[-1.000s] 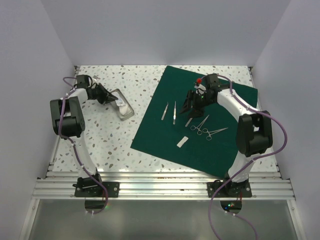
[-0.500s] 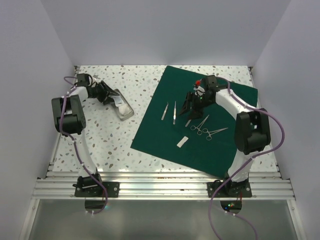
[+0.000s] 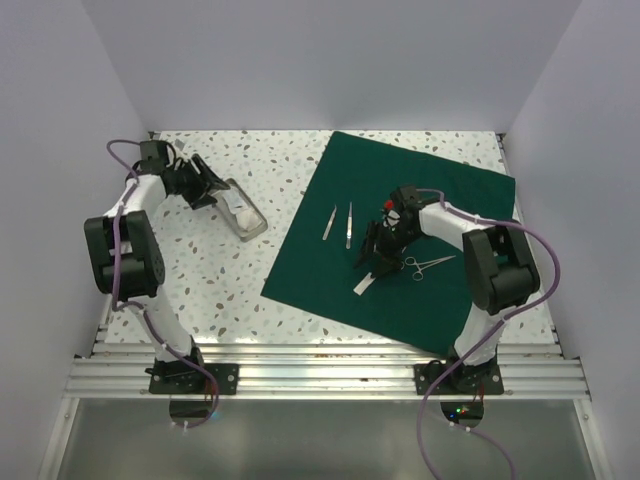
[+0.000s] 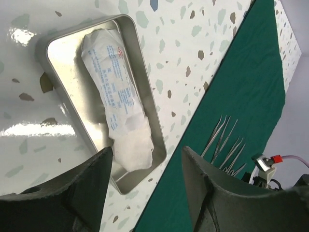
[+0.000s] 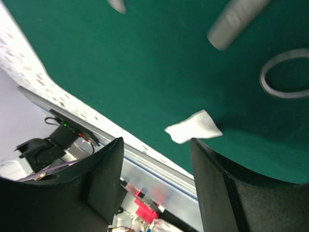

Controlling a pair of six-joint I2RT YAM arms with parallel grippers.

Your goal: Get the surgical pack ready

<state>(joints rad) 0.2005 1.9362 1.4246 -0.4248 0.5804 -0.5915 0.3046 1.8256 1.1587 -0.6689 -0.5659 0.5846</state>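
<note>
A speckled table (image 3: 250,290) carried the work, and the surgical pack (image 3: 450,190), a dark green cloth, lay opened flat across its right half. The cloth was turned at an angle, so that one corner pointed toward the arms.

The right claw (image 3: 372,255) hung low over the middle of the cloth with its fingers parted, gripping nothing. The left claw (image 4: 145,164) hovered by the far end of a metal tray (image 4: 63,82) on the bare table, well apart from the cloth. Its fingers were spread wide and it was likewise empty.

A white sealed packet (image 4: 118,104) lay lengthwise in the tray. On the cloth sat ring-handled forceps (image 3: 428,264) just right of the right claw, and two tweezers (image 3: 330,222) side by side to its left. A small white slip (image 5: 194,126) lay directly beneath the parted fingers, not touched by them.

Judging by the layout, the job was roughly midway. The cloth was spread and several instruments were set out on it. The packet in the tray had not yet been brought over, and the cloth had not yet been folded around its contents into a bundle. The arm hid any other instruments beneath it.
</note>
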